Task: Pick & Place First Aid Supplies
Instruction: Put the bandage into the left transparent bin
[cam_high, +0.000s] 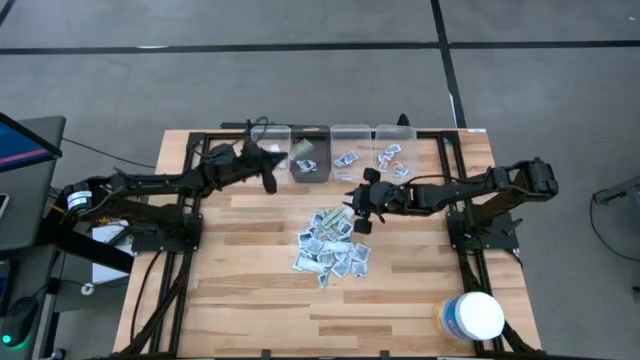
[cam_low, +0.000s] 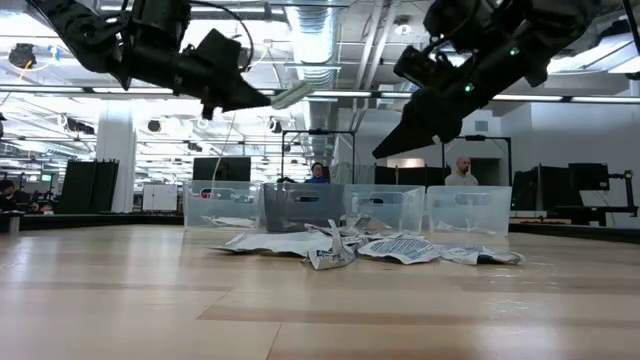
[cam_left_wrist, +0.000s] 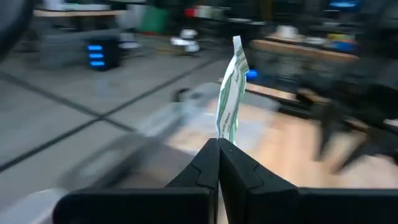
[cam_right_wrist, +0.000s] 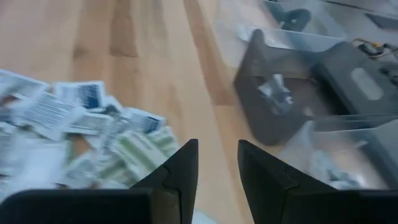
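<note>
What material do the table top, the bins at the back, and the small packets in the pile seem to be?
Table top: pale wood planks, visible grain and seams.
Bins: likely plastic, three clear and one dark grey; the room shows through the clear walls.
Packets: probably thin paper or foil-paper, matte white-grey, printed and lying crumpled.

Grey floor (cam_high: 300, 80) with dark lines, ceiling strip lights (cam_low: 330, 95), white column (cam_low: 115, 160)
</note>
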